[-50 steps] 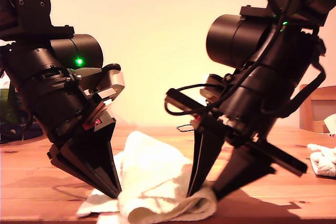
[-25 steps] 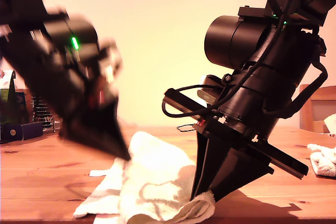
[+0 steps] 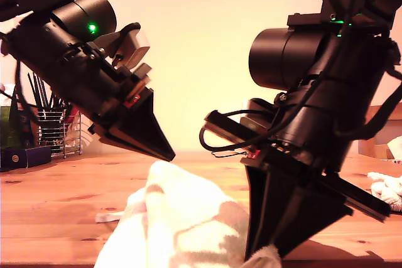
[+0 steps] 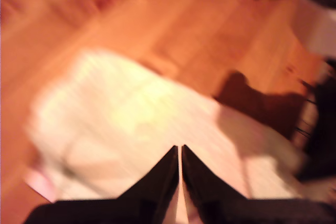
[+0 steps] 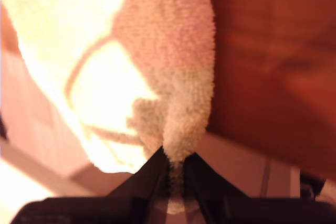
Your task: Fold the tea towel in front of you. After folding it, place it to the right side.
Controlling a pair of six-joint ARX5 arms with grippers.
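My first gripper (image 4: 180, 153): jaws pressed together, only thin slit between them, tips at peak of towel (image 3: 182, 218); whether cloth is caught there, cannot tell. In exterior view this gripper (image 3: 168, 154) comes in from that view's left. My second gripper (image 5: 176, 156): clamped on towel (image 5: 131, 66) edge, low at exterior view's right (image 3: 267, 257). Towel bunched, resting on wooden table (image 3: 56, 211). Wire rack (image 3: 53, 131) at exterior view's left; another cloth (image 3: 386, 189) at its right edge.

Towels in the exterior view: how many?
2. The tea towel is bunched at centre, pinched by my second gripper. A second white cloth sits at the exterior view's right edge, partly cropped; more may be hidden.
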